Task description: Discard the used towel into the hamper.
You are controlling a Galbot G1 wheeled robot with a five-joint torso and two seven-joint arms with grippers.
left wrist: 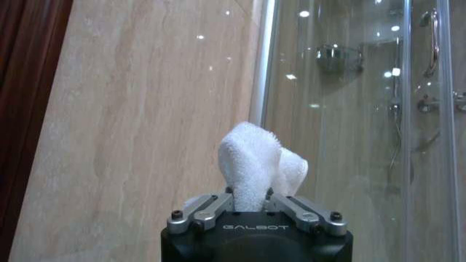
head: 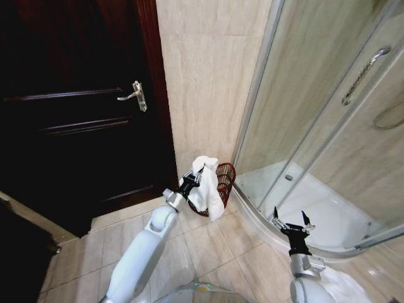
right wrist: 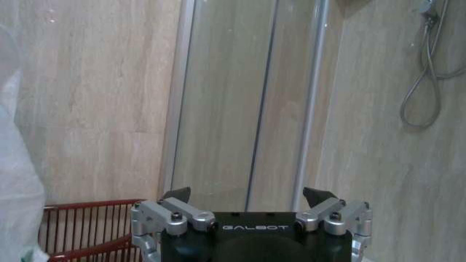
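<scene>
- The left end effector (head: 194, 177) pinched a soft white terry towel (head: 207, 187) by one bunched fold, draping limply against the reddish-brown wire hamper (head: 223, 181).
- The right end effector (head: 291, 223) hung spread, well apart from the hamper.
- Light and floppy, it probably needed only that pinch.

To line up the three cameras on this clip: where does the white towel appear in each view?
Head view: towel hangs from the left end effector, beside the hamper.
Left wrist view: towel at centre, pinched in that end effector.
Right wrist view: pale blur at one edge, likely the towel.
Shared landmark: the shower's metal frame post.
</scene>
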